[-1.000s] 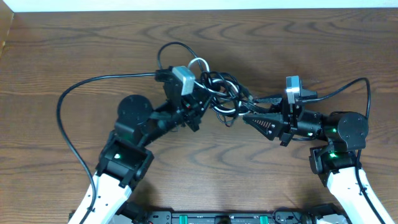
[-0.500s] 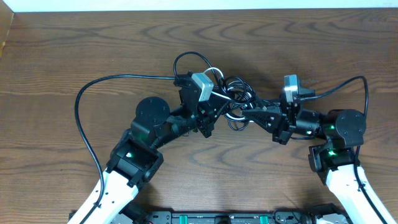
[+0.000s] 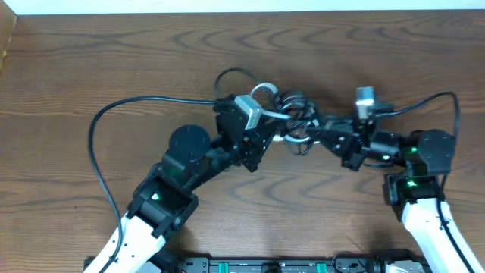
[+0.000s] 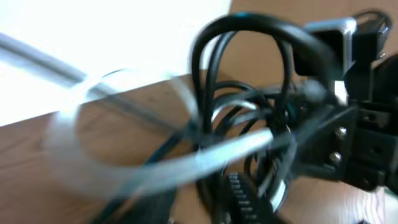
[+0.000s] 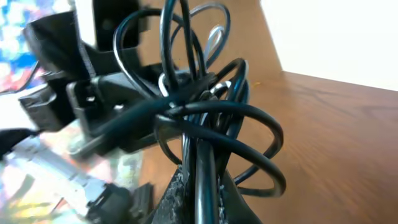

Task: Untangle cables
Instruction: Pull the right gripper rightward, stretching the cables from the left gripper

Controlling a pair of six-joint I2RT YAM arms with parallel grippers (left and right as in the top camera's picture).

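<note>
High above the brown wooden table (image 3: 91, 68), both arms meet at the knotted bundle of thin black cables and one white cable (image 3: 294, 114). The right pincer (image 3: 317, 130) clamps black strands. The left pincer (image 3: 273, 138) is opening. This looks like the pulling-apart step, and the next move calls for drawing one loop gently outward.

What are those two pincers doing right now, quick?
Left pincer: opening.
Right pincer: closed on the cables.
</note>
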